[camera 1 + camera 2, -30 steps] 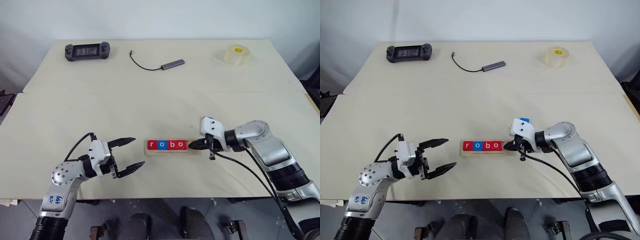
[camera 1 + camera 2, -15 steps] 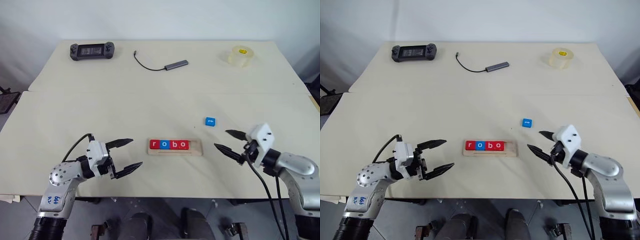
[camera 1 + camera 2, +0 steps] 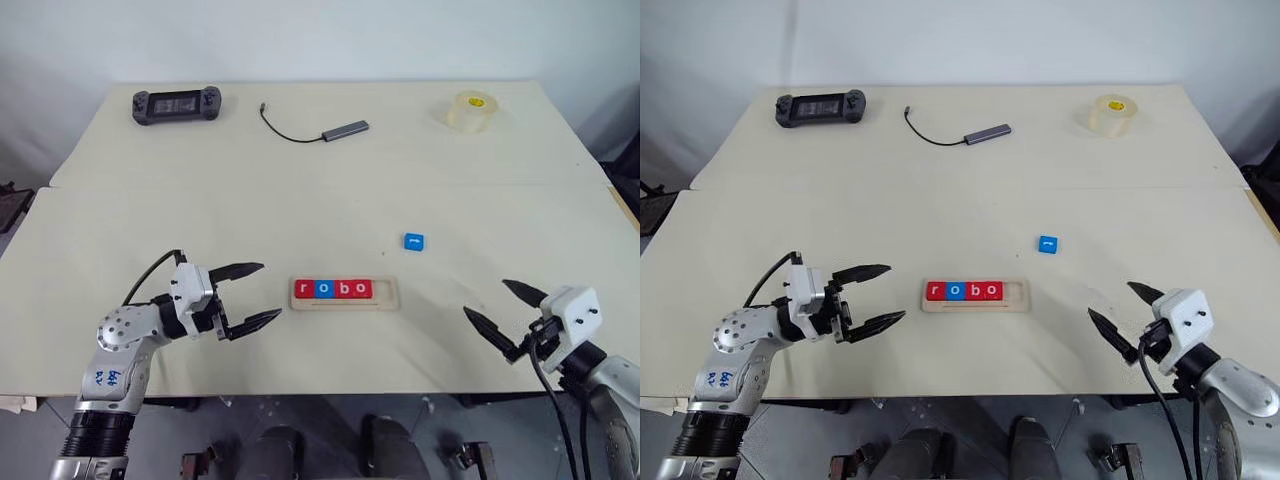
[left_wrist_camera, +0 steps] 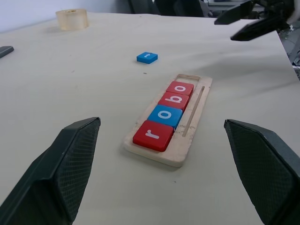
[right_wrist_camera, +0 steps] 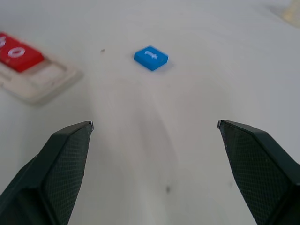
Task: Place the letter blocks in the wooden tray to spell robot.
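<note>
On the cream table [image 3: 300,190], the wooden tray [image 3: 392,293] holds four letter blocks [image 3: 334,290] reading r-o-b-o, with the last slot at its right end bare; the blue t block [image 3: 414,241] lies loose on the table beyond that end, apart from the tray. Your right gripper [image 3: 505,315] hangs with jaws spread wide and empty, well short of the t; your left gripper [image 3: 247,297] is likewise released and empty beside the tray's left end. Watch the flat tile: a shallow pinch could skid it away, and a tilted drop could jam it against the neighbouring o or nudge the tray
</note>
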Robot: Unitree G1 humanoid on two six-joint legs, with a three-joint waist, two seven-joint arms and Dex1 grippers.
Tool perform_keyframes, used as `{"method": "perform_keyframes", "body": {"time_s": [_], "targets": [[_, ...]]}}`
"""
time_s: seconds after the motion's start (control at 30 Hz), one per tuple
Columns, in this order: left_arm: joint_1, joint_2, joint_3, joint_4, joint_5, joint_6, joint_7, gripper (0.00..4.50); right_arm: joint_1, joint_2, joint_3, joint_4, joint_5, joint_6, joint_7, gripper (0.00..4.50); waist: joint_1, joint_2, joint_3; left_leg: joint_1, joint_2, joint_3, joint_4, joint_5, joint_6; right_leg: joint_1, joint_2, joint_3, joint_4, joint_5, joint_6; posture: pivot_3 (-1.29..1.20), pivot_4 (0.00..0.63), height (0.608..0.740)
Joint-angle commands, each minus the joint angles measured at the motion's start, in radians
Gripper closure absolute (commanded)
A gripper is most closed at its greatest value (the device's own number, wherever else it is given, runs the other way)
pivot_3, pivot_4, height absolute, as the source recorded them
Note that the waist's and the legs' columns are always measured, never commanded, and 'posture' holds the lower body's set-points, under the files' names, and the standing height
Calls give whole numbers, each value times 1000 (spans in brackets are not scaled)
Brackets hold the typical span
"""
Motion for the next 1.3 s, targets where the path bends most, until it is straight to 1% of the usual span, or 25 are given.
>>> {"method": "perform_keyframes", "body": {"time_s": [0.03,0.07,0.13,0.27,0.37,0.5,0.57,0.7,0.93,1.03,1.07,1.13,1.27,1.3], "targets": [[-9,1,6,-7,-11,-13,-9,0,-139,-47,51,-48,21,192,-96,46,-3,0,0,0,0,0,0,0,0,0,0,0,0,0,0,0,150,740],[-9,0,6,-6,-11,-14,-9,0,-181,-54,73,-42,5,251,-130,46,-2,0,0,0,0,0,0,0,0,-1,0,0,0,0,0,0,150,740],[-6,-2,6,-6,-9,-17,-8,0,-274,-34,108,-30,16,372,-200,46,-2,0,0,-1,0,-2,0,0,-1,-1,0,-1,0,-1,-1,0,150,740],[10,-7,7,-7,-6,-28,-6,0,-413,20,195,11,-26,496,-319,46,0,0,0,-3,0,-3,0,0,-1,-1,-1,-2,1,-1,-1,0,150,740],[27,-11,9,-11,-4,-36,-4,0,-479,71,234,43,-46,558,-393,46,-1,0,0,-3,-1,-3,0,0,-1,-1,-1,-3,1,-1,-1,0,150,740],[45,-15,9,-27,-1,-41,4,0,-544,149,292,101,-119,578,-514,46,-3,0,0,-3,-1,-3,-1,0,0,-2,-1,-3,1,-1,-1,0,150,740],[49,-15,9,-34,0,-40,11,0,-562,178,301,118,-146,589,-558,46,-4,0,0,-3,-1,-3,-1,0,0,-2,-1,-3,2,-1,-1,0,150,740],[57,-15,10,-51,0,-32,24,0,-579,237,313,135,-153,595,-586,46,-5,0,0,-4,-1,-3,-1,0,0,-3,0,-2,3,-1,-1,0,150,740],[68,-10,9,-85,-3,-13,45,0,-601,303,329,171,-179,602,-628,46,-5,0,0,-3,-1,-2,-1,0,0,-4,0,-2,3,-1,-1,0,150,740],[67,-8,8,-93,-3,-7,51,0,-600,326,325,188,-192,602,-655,626,-6,1,0,-3,-1,-2,-1,0,0,-4,0,-2,3,-1,-1,0,150,740],[66,-8,8,-95,-4,-6,52,0,-599,329,322,194,-197,601,-663,898,-6,0,0,-3,-1,-2,-1,0,0,-4,0,-2,3,-1,-1,0,150,740],[63,-9,8,-95,-3,-4,54,0,-597,329,315,206,-201,598,-668,1506,-6,1,0,-3,-1,-2,-1,0,0,-4,0,-2,4,-1,-1,0,150,740],[58,-11,7,-92,-1,-5,54,0,-599,316,306,220,-196,587,-655,2926,-4,1,0,-3,-1,-2,-1,0,0,-3,0,-2,4,-1,-1,0,150,740],[56,-12,6,-91,0,-6,55,0,-599,307,308,222,-192,583,-640,3046,-4,1,0,-3,-1,-2,-1,0,0,-3,0,-2,4,-1,-1,0,150,740]]}}
